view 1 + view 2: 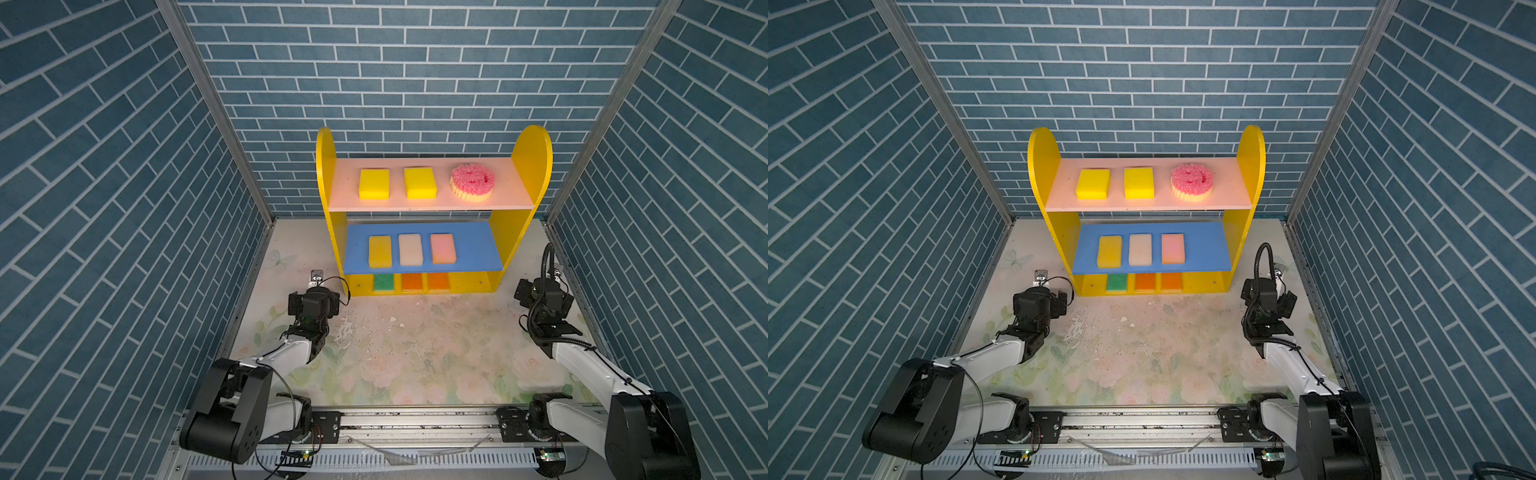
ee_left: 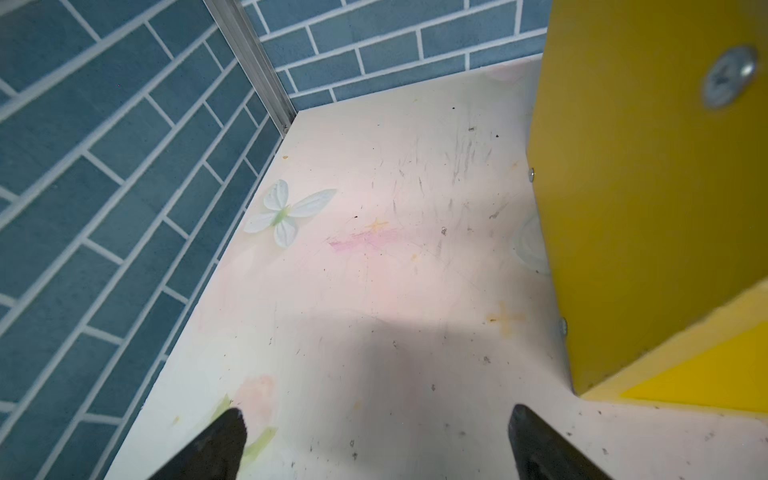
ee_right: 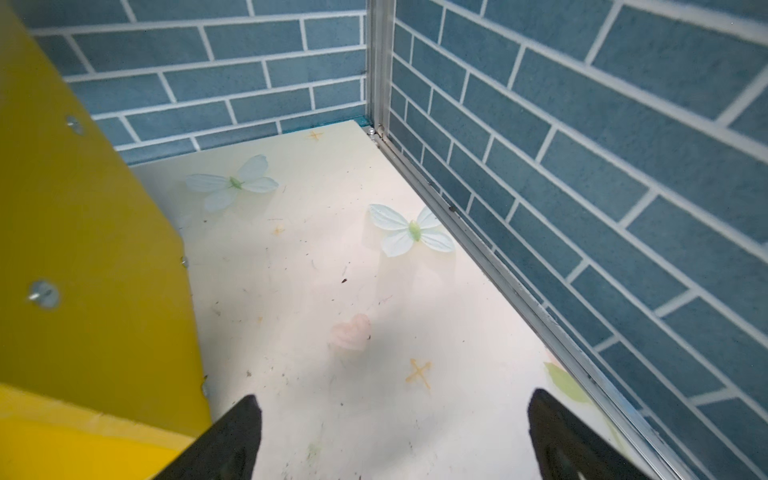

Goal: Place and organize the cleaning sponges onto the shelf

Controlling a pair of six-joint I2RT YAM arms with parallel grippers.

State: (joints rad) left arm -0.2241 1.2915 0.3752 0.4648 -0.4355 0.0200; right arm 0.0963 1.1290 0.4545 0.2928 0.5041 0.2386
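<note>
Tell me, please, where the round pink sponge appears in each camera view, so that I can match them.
In a top view: the round pink sponge lies at the right end of the shelf's top board.
In a top view: same place.
Left wrist view: not in it.
Right wrist view: not in it.
Shared landmark: the shelf's yellow side panels, seen in all four views.

No legible text, brand or number in any view. Left of centre in both top views, small white plate (image 1: 317, 274) on left gripper: dark mark, too small to read. Right of centre, round pink sponge (image 1: 472, 181): smiley face only.
</note>
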